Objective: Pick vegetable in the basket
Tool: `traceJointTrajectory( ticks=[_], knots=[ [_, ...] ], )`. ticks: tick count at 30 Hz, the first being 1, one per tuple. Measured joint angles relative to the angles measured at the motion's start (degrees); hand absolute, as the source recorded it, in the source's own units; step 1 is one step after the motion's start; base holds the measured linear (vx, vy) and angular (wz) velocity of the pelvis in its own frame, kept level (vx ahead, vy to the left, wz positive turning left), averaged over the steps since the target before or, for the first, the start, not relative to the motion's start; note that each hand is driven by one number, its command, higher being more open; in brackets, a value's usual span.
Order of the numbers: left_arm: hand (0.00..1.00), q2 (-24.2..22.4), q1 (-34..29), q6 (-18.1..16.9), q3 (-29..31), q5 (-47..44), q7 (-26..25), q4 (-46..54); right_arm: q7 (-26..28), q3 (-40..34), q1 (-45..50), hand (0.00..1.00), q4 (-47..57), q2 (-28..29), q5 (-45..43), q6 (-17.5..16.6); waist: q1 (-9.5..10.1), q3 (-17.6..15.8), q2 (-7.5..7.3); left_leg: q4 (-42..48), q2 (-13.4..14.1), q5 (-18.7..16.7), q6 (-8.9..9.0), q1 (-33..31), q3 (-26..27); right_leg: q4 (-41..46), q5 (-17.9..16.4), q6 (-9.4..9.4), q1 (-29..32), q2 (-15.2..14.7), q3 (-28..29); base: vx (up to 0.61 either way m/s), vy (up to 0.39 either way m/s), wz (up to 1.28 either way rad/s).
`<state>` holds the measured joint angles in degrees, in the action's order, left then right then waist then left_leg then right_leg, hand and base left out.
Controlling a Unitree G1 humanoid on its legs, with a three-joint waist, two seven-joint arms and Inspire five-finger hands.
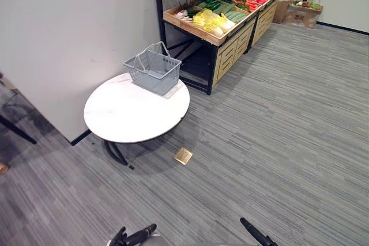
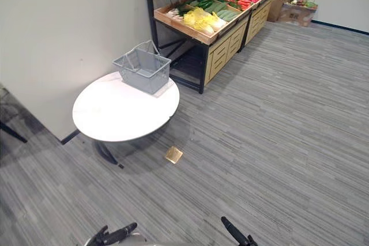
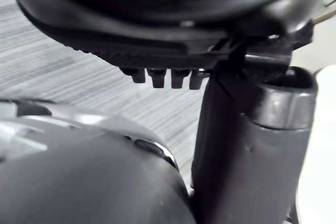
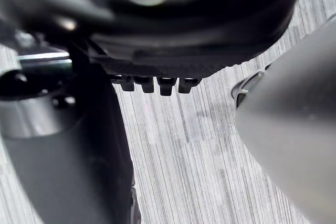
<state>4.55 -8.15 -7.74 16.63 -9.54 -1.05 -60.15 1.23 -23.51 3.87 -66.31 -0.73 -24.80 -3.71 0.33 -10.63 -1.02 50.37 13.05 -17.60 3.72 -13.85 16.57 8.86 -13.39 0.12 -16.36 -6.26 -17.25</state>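
Far vegetables [image 1: 212, 21] too small

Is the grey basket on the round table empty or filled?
Empty: the basket's inside is bare grey mesh; the vegetables sit in the wooden crates behind it.

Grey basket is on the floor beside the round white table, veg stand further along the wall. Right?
Not quite. The grey basket is not on the floor: it stands on the round white table, at its far edge, as the left eye view shows. The vegetable stand is further along the wall, as you say.
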Motion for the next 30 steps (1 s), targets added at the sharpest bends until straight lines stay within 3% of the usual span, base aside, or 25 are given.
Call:
traceJointTrajectory(
  ticks=[1,2,3,4,6,7,8,9,15,19,21,24,26,28,30],
  knots=[
    [1.00,-0.22,0.12,-0.41,-0.78,0.03,0.09,0.25,0.04,-0.08,0.44,1.00,0.15,-0.05,0.02,0.01,0.02,-0.01,0.60,-14.39,-2.53,3.47,-1.29,-1.24,0.04,0.62,0.38,2.07,-1.10,-0.85,0.19,0.42,0.300,-0.37],
    [1.00,0.03,0.25,-0.68,-1.66,-0.08,-0.06,0.13,0.20,-0.03,0.77,1.00,0.29,-0.83,0.06,0.45,0.66,-0.15,1.56,-23.30,-4.21,12.14,-4.66,-0.06,-0.86,1.67,-0.36,4.30,-2.06,-1.31,1.67,0.44,0.280,-0.21],
    [1.00,0.86,0.73,-0.43,-1.86,0.09,0.06,-0.04,0.09,0.49,0.92,1.00,0.48,-0.24,0.05,0.50,0.34,-0.07,0.46,-25.46,-5.64,12.40,-4.89,1.02,-0.69,1.15,-1.49,4.62,-2.20,-1.68,2.95,0.40,0.199,0.04],
    [1.00,1.08,1.55,-0.49,-1.90,0.11,-0.32,-0.22,0.34,2.06,0.47,1.00,0.45,0.03,0.12,0.47,0.00,-0.06,-0.06,-28.78,-6.39,13.57,-4.60,2.51,-0.89,-1.56,-1.93,2.76,-1.21,0.64,4.98,0.19,0.036,0.24],
    [1.00,0.97,1.73,-0.39,-1.82,0.03,-0.65,-1.12,0.71,2.66,0.06,1.00,0.58,-0.11,0.21,-0.14,0.21,-0.72,0.56,-25.17,-6.11,13.22,-3.96,1.54,-3.90,-7.21,0.81,0.23,-0.67,4.97,8.27,0.20,0.030,0.07],
    [1.00,1.40,2.02,-0.20,-1.48,-0.53,-0.43,-1.56,0.57,3.48,-0.73,1.00,0.84,0.22,0.24,-0.68,1.07,-1.50,-0.77,-18.55,-6.52,12.12,-3.45,-0.87,-4.65,-9.18,6.83,0.11,-0.44,5.01,9.35,0.19,0.024,-0.08],
    [1.00,1.15,1.96,-0.39,-1.09,-1.10,-0.30,-1.77,0.56,3.66,-0.92,1.00,0.78,0.46,0.45,-0.73,1.13,-1.64,-0.25,-18.96,-7.12,10.13,-2.79,-1.21,-5.41,-8.80,6.14,1.12,-0.92,4.44,9.01,0.11,0.043,-0.31],
    [1.00,-0.56,1.88,-0.49,-0.14,-1.05,-0.46,-2.10,0.96,3.48,-0.92,1.00,0.33,-1.11,1.86,-0.68,1.54,-0.41,1.40,-25.31,-7.12,11.49,-3.04,-0.52,-7.29,-8.81,5.08,2.28,-0.67,4.51,10.64,0.07,0.076,-0.27],
    [1.00,0.54,1.45,0.50,0.51,-1.10,-0.66,-3.12,1.23,6.15,-1.97,1.00,-0.66,-0.65,3.50,0.02,2.12,0.70,-0.97,-31.33,-9.75,10.18,-3.72,3.17,-1.98,-5.37,5.17,3.58,2.78,0.24,13.59,0.15,0.084,-0.37],
    [1.00,0.78,0.51,1.00,0.41,-1.09,-1.04,-3.08,1.22,6.08,-1.15,1.00,-0.92,-0.74,4.53,0.62,2.40,1.66,-1.52,-34.19,-11.07,8.78,-5.21,7.12,0.54,7.65,3.83,5.59,8.17,-1.88,14.61,0.18,0.125,-0.29],
    [1.00,0.90,-0.04,1.31,-0.23,-1.04,-1.04,-3.16,1.21,4.63,-0.50,1.00,-0.77,-0.78,4.47,0.57,2.33,2.46,-1.61,-36.17,-12.82,8.21,-6.37,9.94,0.91,19.37,3.83,5.81,12.57,-3.57,14.40,0.23,0.181,0.00],
    [1.00,1.09,-0.54,1.64,-0.76,-1.03,-1.05,-3.25,1.11,2.45,-0.10,1.00,-0.82,-0.55,4.41,0.59,1.85,2.95,-1.34,-36.93,-15.10,6.83,-8.59,13.32,-0.69,33.60,7.66,7.98,16.43,-6.07,14.25,0.21,0.093,0.37],
    [1.00,1.13,-0.73,1.63,-1.75,-1.03,-1.16,-3.18,1.10,2.06,-0.16,1.00,-0.69,-0.63,4.38,0.50,1.65,3.15,-0.81,-38.53,-15.30,6.72,-8.77,15.77,-3.05,39.59,8.70,8.83,18.08,-5.87,12.70,0.24,0.030,0.52],
    [1.00,1.02,-1.10,1.71,-1.89,-1.12,-1.16,-3.14,1.12,1.95,-0.18,1.00,-0.47,-0.67,4.31,0.41,1.57,3.24,-0.58,-40.28,-15.13,6.80,-8.64,18.46,-4.58,43.89,7.27,8.48,19.93,-6.11,9.84,0.20,-0.024,0.42],
    [1.00,0.80,-1.53,1.66,-1.93,-1.07,-1.15,-3.13,1.11,1.82,-0.03,1.00,0.14,-0.72,3.31,0.43,0.94,3.20,-0.23,-42.07,-14.58,7.09,-8.16,21.31,-6.33,44.80,3.60,7.48,21.17,-6.30,7.61,0.15,-0.081,0.43]
  ],
)
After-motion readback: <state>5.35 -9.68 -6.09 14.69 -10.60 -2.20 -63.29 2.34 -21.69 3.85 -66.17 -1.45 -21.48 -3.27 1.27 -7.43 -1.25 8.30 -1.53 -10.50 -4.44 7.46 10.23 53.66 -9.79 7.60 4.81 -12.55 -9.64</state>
